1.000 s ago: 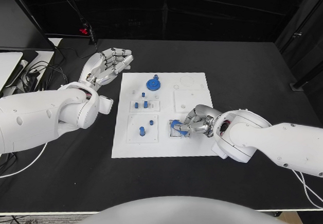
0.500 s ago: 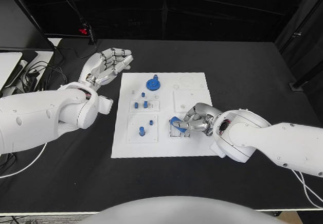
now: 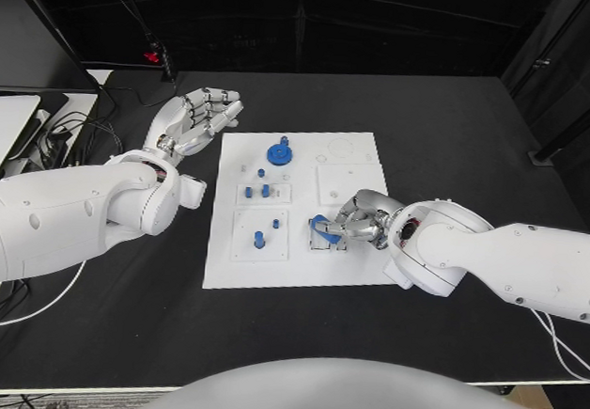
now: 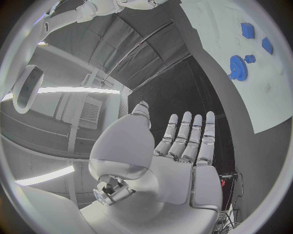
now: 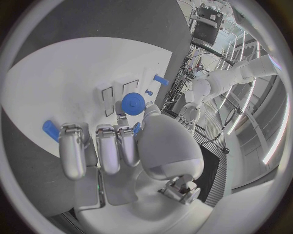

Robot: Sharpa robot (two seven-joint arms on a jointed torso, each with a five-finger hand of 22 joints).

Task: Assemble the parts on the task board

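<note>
Looking down from the head view, we see the white task board [image 3: 295, 209] lying flat in the middle of the black surface [image 3: 450, 131], with the right hand [image 3: 352, 223] over its right-centre part and the left hand [image 3: 199, 118] off the board, just beside its far left corner. Right hand fingers [image 5: 97, 146] are curled down onto the board around a blue part [image 3: 323, 227] at a small square plate; we think it is pinched between thumb and fingers, though the right wrist view hides the contact point. That wrist view also shows a round blue part [image 5: 133, 103] just ahead of the thumb and a blue block [image 5: 51, 130] beside the outer finger. Left hand fingers [image 4: 189, 134] are straight, held side by side with small gaps, holding nothing and hovering over the bare surface. On the board we also see a blue gear [image 3: 281, 154] near the far edge, two small blue pegs [image 3: 261, 192] standing in a square plate at the middle left, and a blue piece [image 3: 260, 241] on the plate nearer the robot, all well apart from the left hand.
</note>
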